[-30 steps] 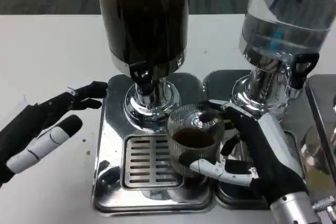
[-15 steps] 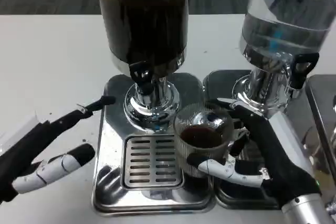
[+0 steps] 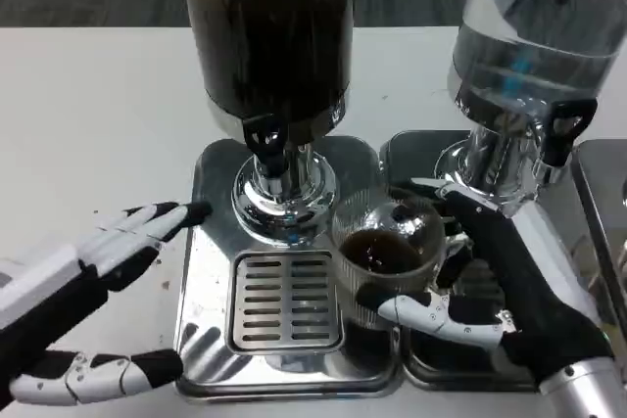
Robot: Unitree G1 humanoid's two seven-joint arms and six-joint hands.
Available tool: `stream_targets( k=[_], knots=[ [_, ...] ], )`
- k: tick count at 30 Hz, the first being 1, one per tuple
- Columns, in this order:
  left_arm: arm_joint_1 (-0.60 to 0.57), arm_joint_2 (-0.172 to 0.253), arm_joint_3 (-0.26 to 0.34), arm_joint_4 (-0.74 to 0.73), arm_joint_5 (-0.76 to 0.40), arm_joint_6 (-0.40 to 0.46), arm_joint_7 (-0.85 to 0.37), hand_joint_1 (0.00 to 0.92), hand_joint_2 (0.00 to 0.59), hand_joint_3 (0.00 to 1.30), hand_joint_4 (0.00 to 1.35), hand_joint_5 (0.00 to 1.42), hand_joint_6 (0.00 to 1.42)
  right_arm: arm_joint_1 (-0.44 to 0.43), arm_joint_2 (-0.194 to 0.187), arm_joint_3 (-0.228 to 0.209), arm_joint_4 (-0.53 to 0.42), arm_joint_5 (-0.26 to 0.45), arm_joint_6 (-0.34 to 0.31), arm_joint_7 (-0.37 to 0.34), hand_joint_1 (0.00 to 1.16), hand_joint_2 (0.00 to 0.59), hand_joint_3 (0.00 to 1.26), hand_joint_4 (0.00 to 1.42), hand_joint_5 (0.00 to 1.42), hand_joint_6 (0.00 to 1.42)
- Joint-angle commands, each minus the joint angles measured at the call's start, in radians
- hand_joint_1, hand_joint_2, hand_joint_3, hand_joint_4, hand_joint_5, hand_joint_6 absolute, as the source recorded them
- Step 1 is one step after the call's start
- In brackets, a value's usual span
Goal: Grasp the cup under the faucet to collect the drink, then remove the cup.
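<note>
A clear ribbed cup [image 3: 385, 259] with dark drink in it is gripped by my right hand [image 3: 500, 286], thumb in front and fingers behind it. The cup is lifted a little and sits to the right of the black faucet [image 3: 265, 137] of the dark-drink dispenser [image 3: 269, 36], over the right edge of the slotted drip tray [image 3: 284, 302]. My left hand [image 3: 93, 276] is open with fingers spread, at the left edge of the steel base, holding nothing.
A second dispenser [image 3: 529, 56] with clear liquid stands at the right, its black faucet [image 3: 560, 129] well beyond my right wrist. Both stand on shiny steel bases [image 3: 211, 271]. White table [image 3: 88, 124] stretches to the left and back.
The cup has moved right and slightly toward me with my right hand. My left hand has turned over, showing its white back, and dropped lower along the tray's left edge.
</note>
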Motion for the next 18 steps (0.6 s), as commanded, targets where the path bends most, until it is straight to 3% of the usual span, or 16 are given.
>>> stream_targets(
  k=[1, 8, 18],
  knots=[
    [0.020, 0.049, 0.001, 0.000, 0.045, -0.041, 0.043, 0.000, 0.103, 0.00, 0.00, 0.00, 0.00, 0.002, 0.001, -0.016, -0.067, 0.032, -0.008, 0.007, 0.78, 0.224, 0.45, 0.51, 0.67, 0.86],
    [0.042, 0.079, 0.016, -0.029, 0.154, -0.098, 0.095, 0.000, 0.093, 0.00, 0.00, 0.00, 0.00, 0.026, -0.002, -0.024, -0.117, 0.045, -0.004, 0.025, 0.78, 0.229, 0.45, 0.51, 0.67, 0.88],
    [0.078, 0.079, 0.042, -0.070, 0.259, -0.122, 0.193, 0.000, 0.085, 0.00, 0.00, 0.00, 0.00, 0.081, -0.017, -0.029, -0.202, 0.063, 0.006, 0.063, 0.77, 0.233, 0.46, 0.52, 0.68, 0.89]
  ],
)
